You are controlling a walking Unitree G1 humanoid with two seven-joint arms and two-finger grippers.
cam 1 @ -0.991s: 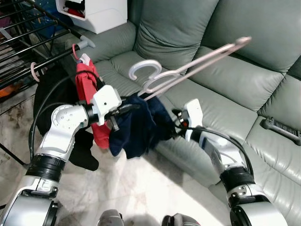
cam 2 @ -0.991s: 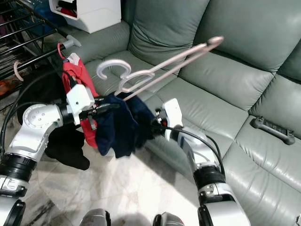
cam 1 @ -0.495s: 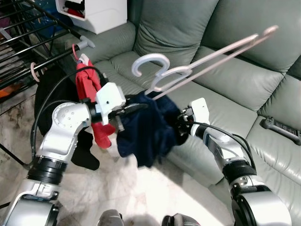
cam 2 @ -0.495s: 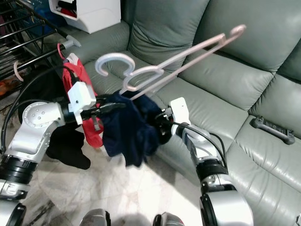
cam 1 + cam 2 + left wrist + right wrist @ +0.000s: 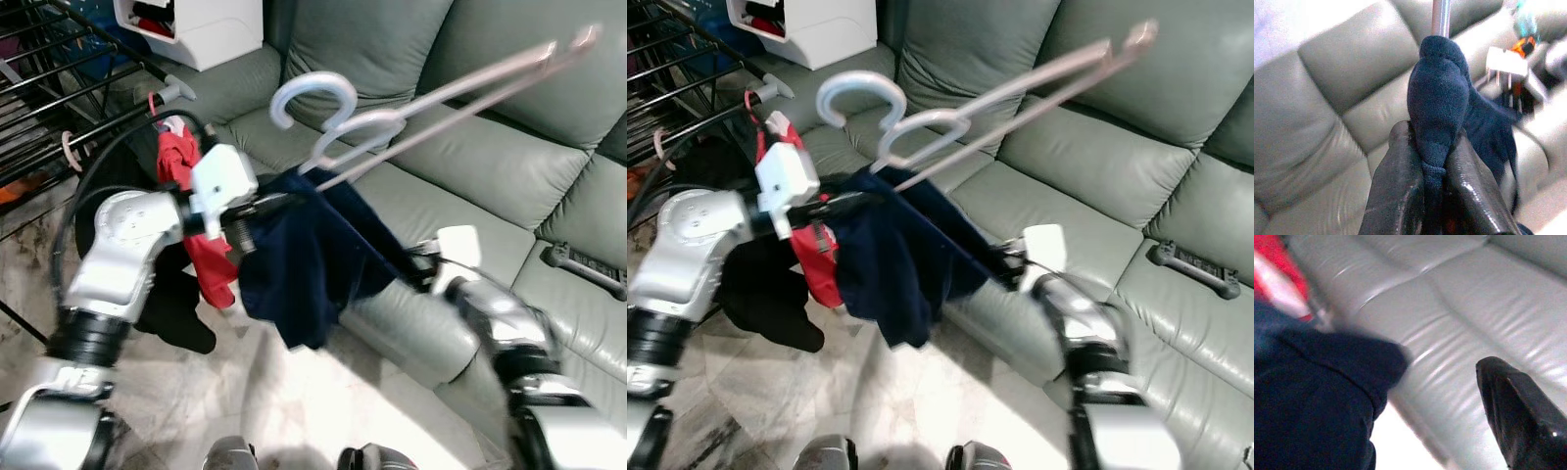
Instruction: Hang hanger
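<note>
Sofa behind; left pincer pinches navy garment, hiding hanger bar.

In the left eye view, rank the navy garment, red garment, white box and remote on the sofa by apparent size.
1. navy garment, nearest the camera, so flattered.
2. white box, cropped by the frame edge.
3. red garment, partly hidden; close to the box, so unsure.
4. remote, clearly smallest.
</note>
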